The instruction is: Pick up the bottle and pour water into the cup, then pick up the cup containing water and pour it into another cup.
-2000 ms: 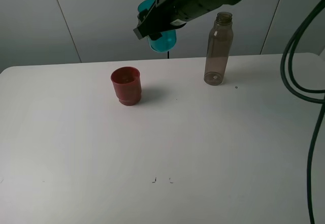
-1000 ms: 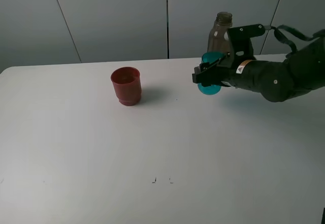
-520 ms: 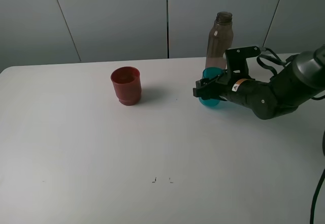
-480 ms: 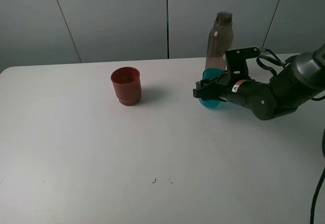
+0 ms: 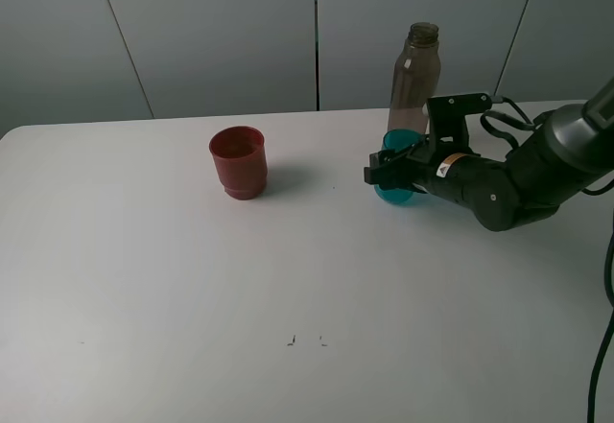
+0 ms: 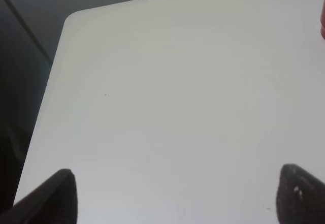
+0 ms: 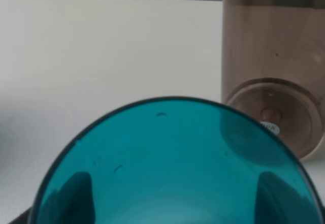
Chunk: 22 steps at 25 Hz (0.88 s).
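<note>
White, smooth surface (image 5: 192, 279) carries a ridged opaque red cup (image 5: 238, 161) and tall smoky bottle (image 5: 413, 80); right tool (image 5: 382, 171) clenches the translucent teal tumbler (image 5: 398, 183) beside it; left tool (image 6: 172, 198) gapes.

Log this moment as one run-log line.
right gripper: shut on teal cup, low at table | bottle: upright behind | red cup: upright, apart

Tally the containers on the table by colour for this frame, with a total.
Teal-blue cup, in the right gripper: 1
Dark-red cup: 1
Smoky grey-brown bottle: 1
Total: 3
</note>
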{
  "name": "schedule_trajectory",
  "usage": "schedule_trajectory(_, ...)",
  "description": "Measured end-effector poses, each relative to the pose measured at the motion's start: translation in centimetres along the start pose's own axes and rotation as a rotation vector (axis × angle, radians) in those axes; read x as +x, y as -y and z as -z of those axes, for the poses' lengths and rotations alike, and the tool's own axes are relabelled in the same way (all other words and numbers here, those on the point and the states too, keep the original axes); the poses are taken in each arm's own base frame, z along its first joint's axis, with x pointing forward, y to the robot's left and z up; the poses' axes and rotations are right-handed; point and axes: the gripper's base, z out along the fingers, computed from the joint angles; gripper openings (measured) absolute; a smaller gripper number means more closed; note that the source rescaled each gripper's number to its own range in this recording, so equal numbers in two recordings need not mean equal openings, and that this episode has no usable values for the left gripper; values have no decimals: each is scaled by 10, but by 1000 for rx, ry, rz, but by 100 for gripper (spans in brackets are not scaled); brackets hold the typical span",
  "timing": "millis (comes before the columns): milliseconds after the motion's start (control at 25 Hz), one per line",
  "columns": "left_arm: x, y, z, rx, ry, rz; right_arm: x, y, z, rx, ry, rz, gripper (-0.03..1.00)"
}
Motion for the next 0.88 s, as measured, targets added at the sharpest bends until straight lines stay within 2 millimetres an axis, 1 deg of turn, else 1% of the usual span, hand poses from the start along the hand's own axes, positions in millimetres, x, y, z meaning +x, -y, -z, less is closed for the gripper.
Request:
schedule_trajectory(80,0,0,0,0,0,0,0,0,0,0,0,-12,15)
schedule_trajectory(120,0,0,0,0,0,0,0,0,0,0,-2,-27,32)
schedule_trajectory(160,0,0,0,0,0,0,2,0,-1,2,-13,-42,63)
schedule_trajectory(200,0,0,0,0,0,0,4,1,-1,4,-24,-54,84)
schedule_trajectory(240,0,0,0,0,0,0,5,1,-1,5,-34,-67,92)
schedule_trajectory(280,0,0,0,0,0,0,5,1,-1,6,-39,-73,96)
schedule_trajectory(320,0,0,0,0,0,0,6,1,-1,5,-43,-79,98)
schedule_trajectory(440,0,0,0,0,0,0,4,0,1,-1,-59,-77,99)
schedule_trajectory(560,0,0,0,0,0,3,-2,-3,9,-14,-80,-62,99)
schedule_trajectory(720,0,0,0,0,0,3,-9,-6,27,-38,-141,-13,99)
schedule_trajectory(880,0,0,0,0,0,4,-20,-7,54,-36,-201,18,99)
